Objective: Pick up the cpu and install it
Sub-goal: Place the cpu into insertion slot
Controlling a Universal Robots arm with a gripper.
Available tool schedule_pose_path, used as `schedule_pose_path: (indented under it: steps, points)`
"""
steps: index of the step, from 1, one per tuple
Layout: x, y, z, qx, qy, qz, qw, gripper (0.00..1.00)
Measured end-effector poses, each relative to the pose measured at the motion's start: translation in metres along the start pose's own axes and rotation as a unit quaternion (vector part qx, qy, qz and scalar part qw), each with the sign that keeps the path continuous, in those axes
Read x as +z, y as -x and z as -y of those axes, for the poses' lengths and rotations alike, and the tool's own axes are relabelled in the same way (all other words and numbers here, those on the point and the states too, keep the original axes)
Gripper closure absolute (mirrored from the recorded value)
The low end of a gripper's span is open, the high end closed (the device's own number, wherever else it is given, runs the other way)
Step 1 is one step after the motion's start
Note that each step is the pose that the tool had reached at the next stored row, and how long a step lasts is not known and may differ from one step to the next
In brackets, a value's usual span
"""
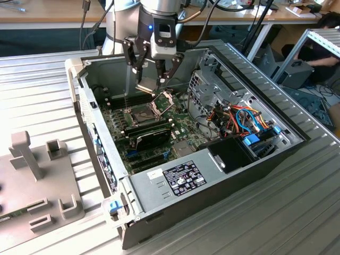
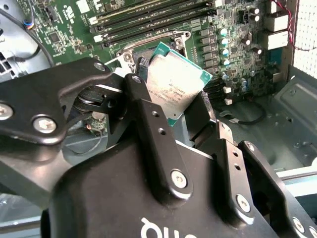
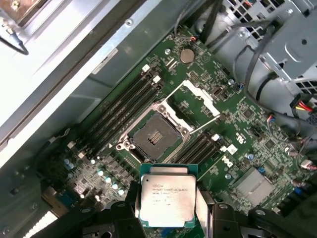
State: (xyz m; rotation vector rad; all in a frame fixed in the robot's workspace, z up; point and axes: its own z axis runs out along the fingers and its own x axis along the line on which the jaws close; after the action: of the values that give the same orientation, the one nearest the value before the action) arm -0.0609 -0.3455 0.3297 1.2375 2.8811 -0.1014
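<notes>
**Gripper** (image 1: 152, 79): clenched on the cpu (image 3: 167, 201), with one black finger on each of two opposite edges. The fingers (image 2: 148, 114) show plainly in the second wrist view. The cpu is off the board and held in the air. Its silver-grey metal top faces the first wrist camera, with a green rim showing around the lid. In the exterior view it hangs tilted at the fingertips.

**Socket** (image 3: 153, 136): lies beyond the held cpu and apart from it. Its dark bed is bare, and the hinged metal frame (image 3: 195, 96) stands swung open beside it. In the exterior view, with the socket as dial centre, the cpu is at 12 o'clock and the open frame at 2 o'clock.

**Motherboard** (image 3: 247, 129): green, lying flat on the floor of the computer case (image 1: 255, 79). Long black memory slots (image 3: 116, 116) run alongside the socket. A coin battery (image 3: 186, 55) sits beyond the frame.

**Case**: lies open on the ridged metal worktop (image 1: 297, 212). In the exterior view, from the socket, a labelled power supply (image 1: 180, 178) is at 5 o'clock and a bundle of coloured cables (image 1: 244, 119) at 3 o'clock.

**Surroundings**: a grey fixture (image 1: 37, 175) with upright posts rests on the worktop between 8 and 9 o'clock of the case, apart from it. A person (image 1: 324, 45) in dark clothing is at 2 o'clock, well beyond the case.
</notes>
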Motion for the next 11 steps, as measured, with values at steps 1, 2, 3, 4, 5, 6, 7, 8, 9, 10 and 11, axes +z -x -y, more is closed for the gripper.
schedule_pose_path:
  steps: [1,2,3,4,5,6,7,8,9,10,11]
  points:
    - [0.0000,0.0000,0.0000,0.000,0.0000,0.0000,1.00000,0.45]
    - [0.0000,0.0000,0.0000,0.001,0.0000,0.0000,1.00000,0.45]
    - [0.0001,0.0000,0.0000,0.002,0.0000,-0.0001,1.00000,0.45]
    - [0.0001,0.0000,0.0000,0.002,0.0000,-0.0001,1.00000,0.45]
    - [0.0001,0.0000,0.0000,0.002,0.0000,-0.0001,1.00000,0.45]
    - [0.0001,0.0000,0.0000,0.002,0.0000,-0.0001,1.00000,0.45]
    - [0.0001,0.0000,0.0000,0.002,0.0000,-0.0002,1.00000,0.45]
    - [0.0001,0.0000,0.0000,0.002,0.0000,-0.0002,1.00000,0.45]
    - [0.0001,0.0000,0.0000,0.002,0.0000,-0.0001,1.00000,0.45]
    - [0.0001,0.0000,0.0000,0.002,0.0000,-0.0002,1.00000,0.45]
    - [0.0000,0.0000,0.0000,0.002,0.0000,-0.0001,1.00000,0.45]
